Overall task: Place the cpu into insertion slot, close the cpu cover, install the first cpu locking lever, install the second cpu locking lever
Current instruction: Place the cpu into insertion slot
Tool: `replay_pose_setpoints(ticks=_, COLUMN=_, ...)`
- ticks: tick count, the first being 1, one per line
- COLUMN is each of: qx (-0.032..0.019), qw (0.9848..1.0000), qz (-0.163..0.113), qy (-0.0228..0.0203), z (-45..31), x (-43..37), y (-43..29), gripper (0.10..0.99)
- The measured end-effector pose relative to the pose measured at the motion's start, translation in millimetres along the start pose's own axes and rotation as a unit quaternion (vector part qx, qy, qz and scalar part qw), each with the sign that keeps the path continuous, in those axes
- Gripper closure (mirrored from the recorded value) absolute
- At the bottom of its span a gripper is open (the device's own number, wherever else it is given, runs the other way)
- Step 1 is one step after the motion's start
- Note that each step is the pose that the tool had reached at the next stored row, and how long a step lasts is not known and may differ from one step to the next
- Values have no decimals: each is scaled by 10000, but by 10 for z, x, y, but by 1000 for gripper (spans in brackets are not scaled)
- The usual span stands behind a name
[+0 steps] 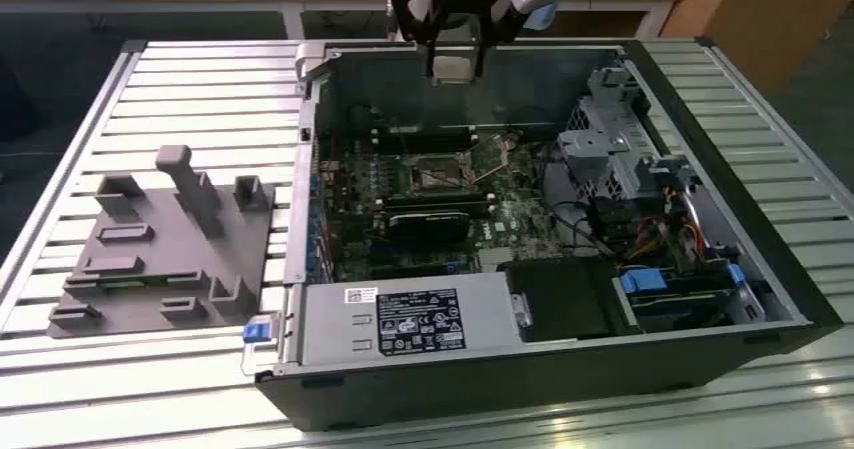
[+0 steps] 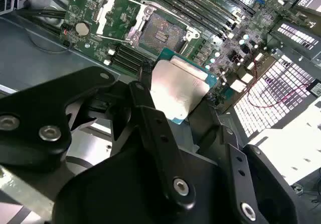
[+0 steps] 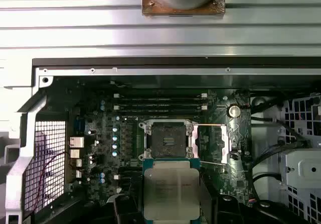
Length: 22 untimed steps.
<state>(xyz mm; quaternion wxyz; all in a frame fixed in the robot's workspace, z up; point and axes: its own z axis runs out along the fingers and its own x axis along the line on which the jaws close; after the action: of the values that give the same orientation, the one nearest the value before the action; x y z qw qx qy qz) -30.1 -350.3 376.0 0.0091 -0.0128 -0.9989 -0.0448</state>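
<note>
cpu top: dull grey metal, matt. cpu cover: shiny silver metal. Table: ribbed pale metal.

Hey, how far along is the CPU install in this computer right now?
Nothing is seated yet. In hand: the end effector grips the cpu above the board. The insertion slot is empty and the cpu cover is swung open. Left: seating the chip, closing the cover, locking it down.
</note>
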Motion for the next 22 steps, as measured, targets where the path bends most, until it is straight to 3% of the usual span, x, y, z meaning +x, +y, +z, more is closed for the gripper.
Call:
replay_pose_setpoints(ticks=10, qx=2, qw=10000, qz=18, qy=-2, z=1, x=0, y=0, gripper=549)
replay_pose_setpoints(ticks=14, qx=27, qw=9997, qz=226, qy=-21, z=2, x=0, y=0, gripper=549)
replay_pose_setpoints(ticks=18, qx=25, qw=9983, qz=578, qy=-51, z=8, x=0, y=0, gripper=549)
replay_pose_setpoints(ticks=22, qx=20, qw=9957, qz=923, qy=-81, z=15, x=0, y=-1, gripper=549)
